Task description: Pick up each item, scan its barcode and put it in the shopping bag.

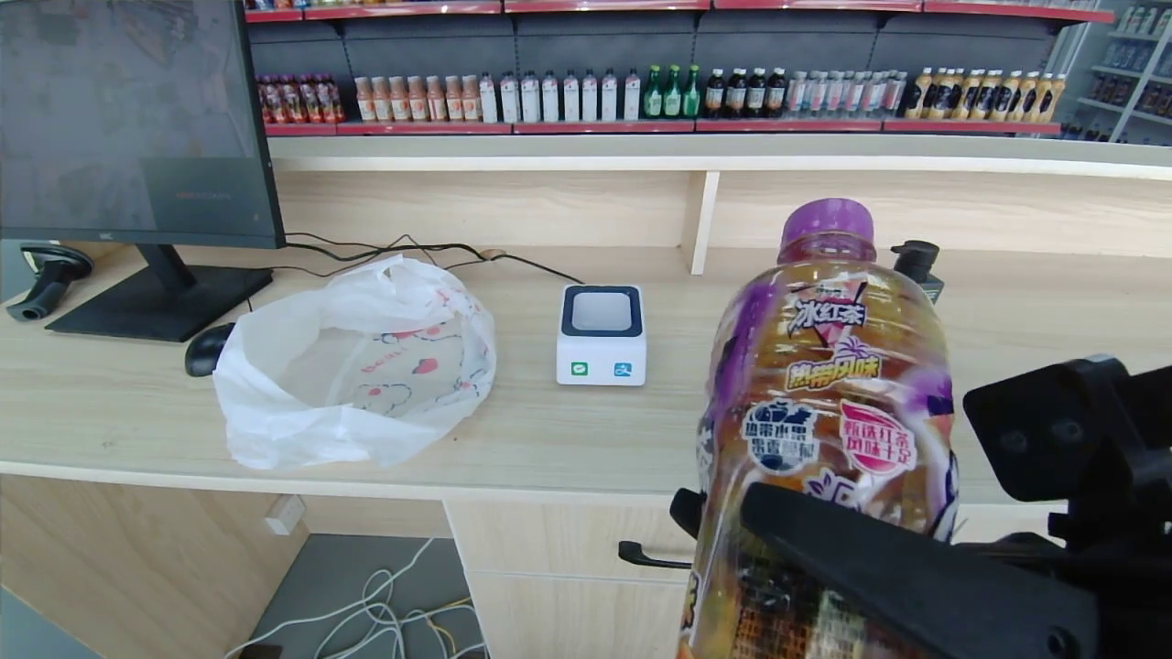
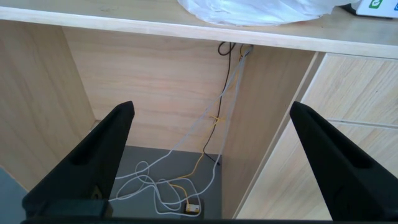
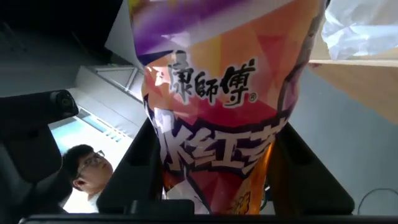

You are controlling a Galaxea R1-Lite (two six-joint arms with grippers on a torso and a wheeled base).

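The clear plastic bottle (image 1: 824,394) of amber tea, with its purple cap and glossy printed sleeve, is held upright off the light wooden counter (image 1: 641,430), near and to the right of the white box-shaped scanner (image 1: 601,334). It looks full, so it is probably fairly heavy. The thin wall should give under a hard squeeze and the sleeve is likely slippery, so a firm hold on the lower body suits it best.

The right gripper (image 3: 217,180) has exactly that hold, its black fingers (image 3: 134,168) clamped on either side of the lower half. The barcode may be on the hidden side; I cannot tell.

The left gripper (image 2: 211,155) hangs below the counter's near edge, fingers wide apart, under the white plastic shopping bag (image 1: 352,366) lying open at left.
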